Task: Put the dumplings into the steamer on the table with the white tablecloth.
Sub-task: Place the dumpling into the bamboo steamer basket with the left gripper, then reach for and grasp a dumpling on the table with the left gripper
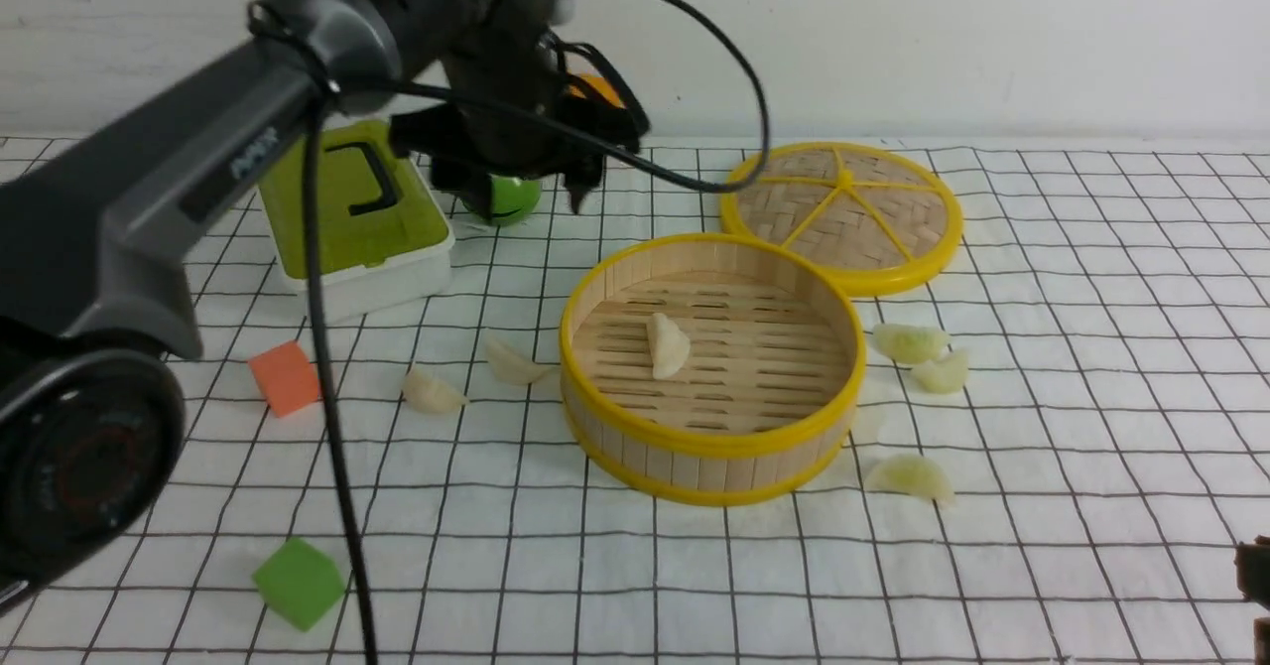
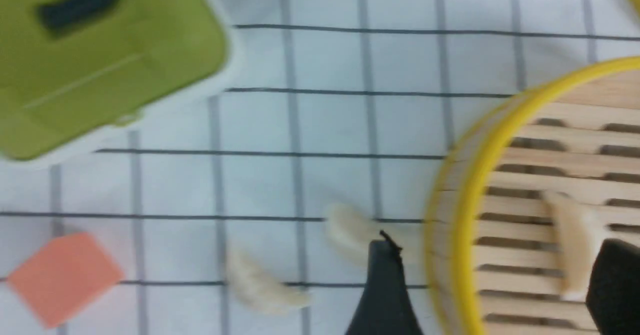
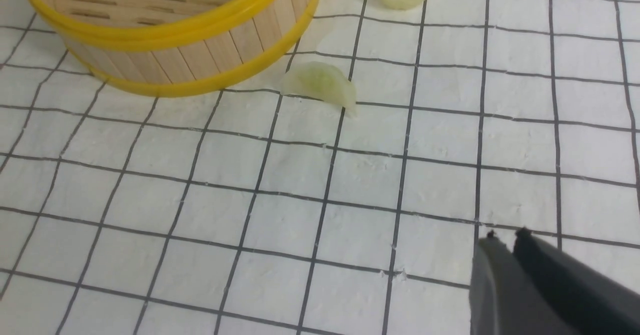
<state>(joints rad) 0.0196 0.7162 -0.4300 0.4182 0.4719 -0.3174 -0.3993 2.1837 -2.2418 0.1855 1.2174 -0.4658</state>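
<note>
Overhead at left, the left gripper (image 2: 500, 240) hangs with jaws spread wide, empty; two glossy cream dumplings (image 1: 432, 392) lie on the gridded white tablecloth (image 1: 1091, 447) just left of the steamer (image 1: 709, 452). One cream crescent (image 1: 668, 344) rests on its slatted bamboo floor. Three yellow-green dumplings (image 1: 910, 342) lie near its right wall; beyond is bare cloth, where the right gripper (image 3: 507, 235) is pinched closed, empty.

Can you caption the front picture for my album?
One white dumpling sits in the steamer; five others wait on the tablecloth.
</note>
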